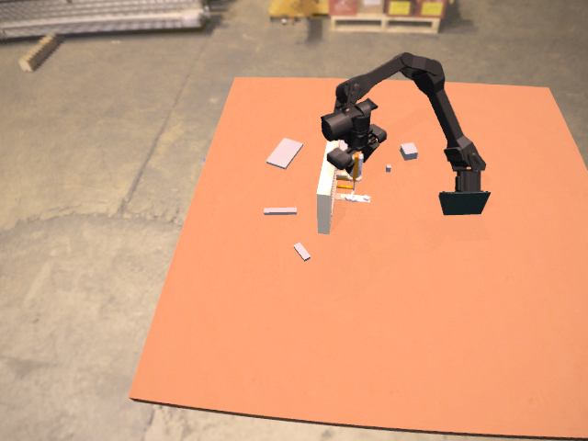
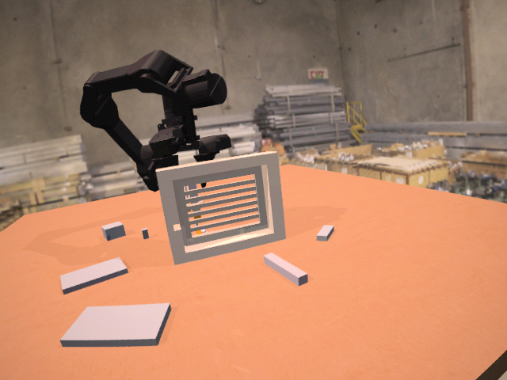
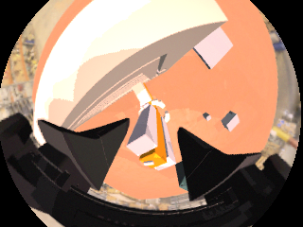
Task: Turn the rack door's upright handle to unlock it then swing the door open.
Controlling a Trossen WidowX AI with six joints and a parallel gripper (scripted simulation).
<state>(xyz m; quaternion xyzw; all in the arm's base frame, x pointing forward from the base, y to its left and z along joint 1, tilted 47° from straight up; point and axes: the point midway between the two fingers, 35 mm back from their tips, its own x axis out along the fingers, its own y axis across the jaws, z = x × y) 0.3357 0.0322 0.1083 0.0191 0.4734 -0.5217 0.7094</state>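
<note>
The rack's pale frame (image 1: 323,213) (image 2: 276,196) (image 3: 95,38) stands upright on the table. Its slatted door (image 2: 261,196) looks shut inside the frame. The upright handle (image 1: 356,169) (image 3: 143,142), pale with an orange strip, stands out on the arm's side of the door, with white and orange parts below it. My gripper (image 1: 358,163) (image 3: 154,125) is open and points down from above, with one finger on each side of the handle. In the wrist view there are gaps between handle and fingers. The finger nearer the frame is close to it; contact cannot be told. How far the handle is turned is unclear.
A pale block (image 1: 409,151) (image 2: 113,230) (image 3: 230,121) and a tiny cube (image 1: 388,167) (image 2: 145,233) (image 3: 206,116) lie on the arm's side. Behind the frame lie a flat slab (image 1: 285,152), a bar (image 1: 280,210) and a small block (image 1: 301,252).
</note>
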